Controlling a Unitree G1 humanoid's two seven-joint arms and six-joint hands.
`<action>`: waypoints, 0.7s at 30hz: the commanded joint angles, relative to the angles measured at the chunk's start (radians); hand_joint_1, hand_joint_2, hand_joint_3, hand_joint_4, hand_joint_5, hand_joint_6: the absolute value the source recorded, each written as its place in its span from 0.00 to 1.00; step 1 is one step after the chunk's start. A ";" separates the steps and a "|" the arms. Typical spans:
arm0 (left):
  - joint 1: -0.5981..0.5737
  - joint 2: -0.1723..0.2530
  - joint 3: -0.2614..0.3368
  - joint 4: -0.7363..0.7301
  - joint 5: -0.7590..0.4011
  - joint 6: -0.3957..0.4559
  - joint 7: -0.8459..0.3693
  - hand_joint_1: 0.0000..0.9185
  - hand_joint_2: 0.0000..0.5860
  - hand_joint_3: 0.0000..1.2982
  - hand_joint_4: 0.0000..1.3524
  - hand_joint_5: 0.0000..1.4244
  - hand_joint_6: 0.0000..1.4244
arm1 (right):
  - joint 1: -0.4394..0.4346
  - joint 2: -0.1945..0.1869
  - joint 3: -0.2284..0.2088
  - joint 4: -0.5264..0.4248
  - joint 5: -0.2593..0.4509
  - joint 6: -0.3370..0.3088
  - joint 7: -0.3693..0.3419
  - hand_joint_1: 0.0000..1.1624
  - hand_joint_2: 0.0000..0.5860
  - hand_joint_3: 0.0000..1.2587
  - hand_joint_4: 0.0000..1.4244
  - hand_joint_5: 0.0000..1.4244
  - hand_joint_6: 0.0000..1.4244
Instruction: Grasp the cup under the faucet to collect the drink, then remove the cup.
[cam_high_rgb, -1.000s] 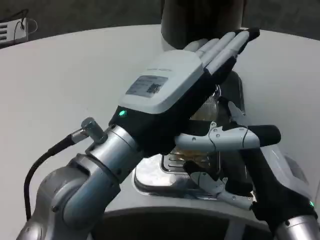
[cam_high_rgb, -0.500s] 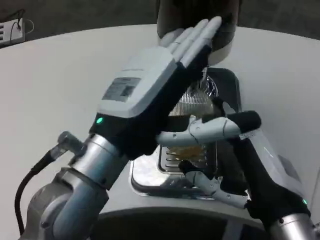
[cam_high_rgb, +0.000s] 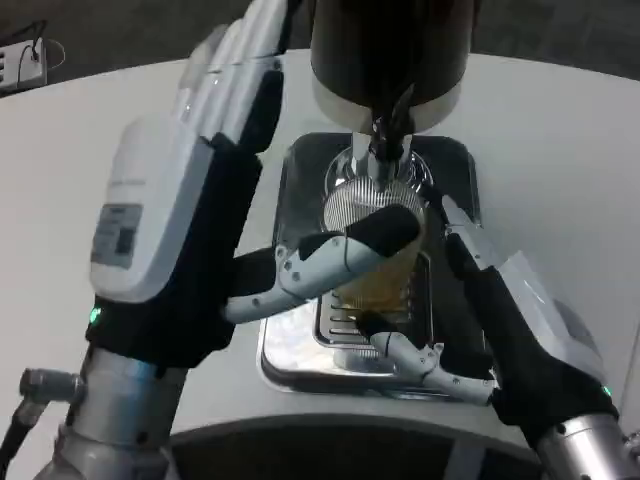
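The left hand (cam_high_rgb: 175, 215) has swung aside, open and holding nothing, uncovering the ribbed clear plastic cup (cam_high_rgb: 372, 250). It stands under the dark dispenser's faucet (cam_high_rgb: 385, 135), beside the open right hand (cam_high_rgb: 520, 330), on the steel drip tray (cam_high_rgb: 300, 345).

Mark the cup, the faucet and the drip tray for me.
cup (cam_high_rgb: 385, 280): head view, amber-filled side wall.
faucet (cam_high_rgb: 385, 135): head view, dark spout above the cup.
drip tray (cam_high_rgb: 300, 355): head view, bare steel rim at front left.
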 joint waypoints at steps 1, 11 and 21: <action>0.108 -0.044 0.020 0.010 -0.015 -0.092 0.109 0.00 0.22 0.00 0.00 0.04 0.02 | -0.020 0.004 -0.011 0.021 0.028 0.001 -0.019 0.47 0.45 0.00 0.00 0.00 0.06; 0.293 -0.039 0.042 0.005 0.026 -0.120 0.099 0.00 0.24 0.00 0.00 0.05 0.02 | -0.075 -0.001 -0.007 0.074 0.060 0.004 -0.023 0.48 0.45 0.00 0.00 0.00 0.07; 0.375 -0.029 0.060 -0.028 0.036 -0.071 0.037 0.00 0.24 0.00 0.00 0.05 0.02 | -0.118 0.005 0.008 0.112 0.066 0.010 -0.025 0.49 0.44 0.00 0.00 0.00 0.08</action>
